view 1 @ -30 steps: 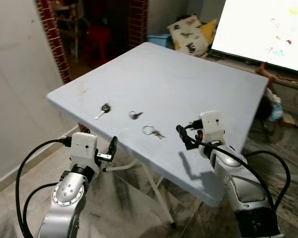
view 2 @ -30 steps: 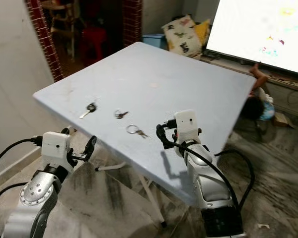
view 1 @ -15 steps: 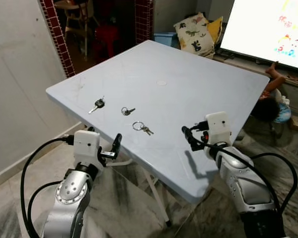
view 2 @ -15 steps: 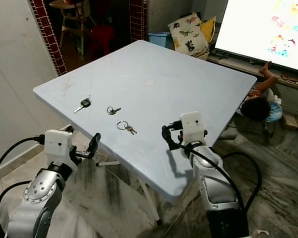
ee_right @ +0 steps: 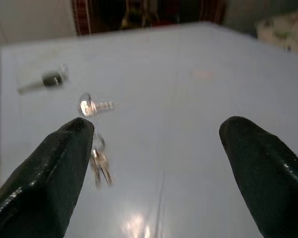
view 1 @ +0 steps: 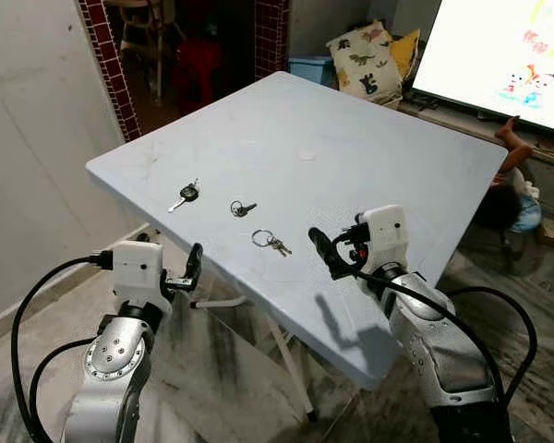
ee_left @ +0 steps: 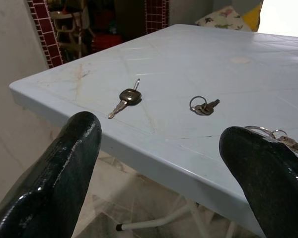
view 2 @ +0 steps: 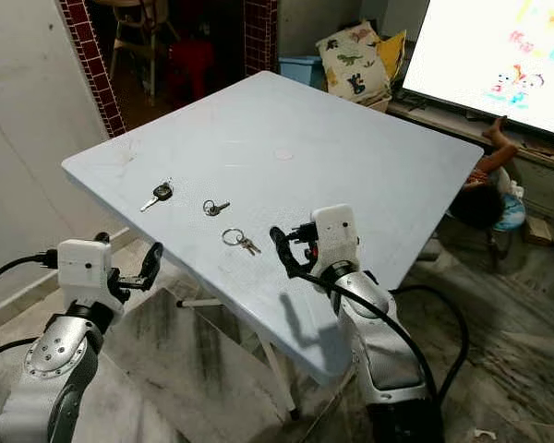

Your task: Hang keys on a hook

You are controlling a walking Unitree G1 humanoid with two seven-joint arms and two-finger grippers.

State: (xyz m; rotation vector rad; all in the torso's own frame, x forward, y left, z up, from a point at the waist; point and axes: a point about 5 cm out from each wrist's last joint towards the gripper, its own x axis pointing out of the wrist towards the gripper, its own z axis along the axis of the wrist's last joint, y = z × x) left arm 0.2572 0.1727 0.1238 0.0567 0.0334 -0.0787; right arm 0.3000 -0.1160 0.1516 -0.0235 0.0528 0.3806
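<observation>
Right gripper [view 1: 321, 251] has moved in over the pale blue surface [view 1: 369, 175] toward the ring of keys [view 1: 269, 242], fingers spread wide, holding nothing. Left gripper [view 1: 193, 266] hangs off the near edge, also wide open and empty. Black-headed key [view 1: 186, 196] and small key [view 1: 239, 209] lie beside the ring. No readable writing.

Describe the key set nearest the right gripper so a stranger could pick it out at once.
On the pale blue table, three key items lie in a row near the front edge. The one closest to the open right gripper is the ringed key set: a large ring with small keys, unlike the black-headed key.
</observation>
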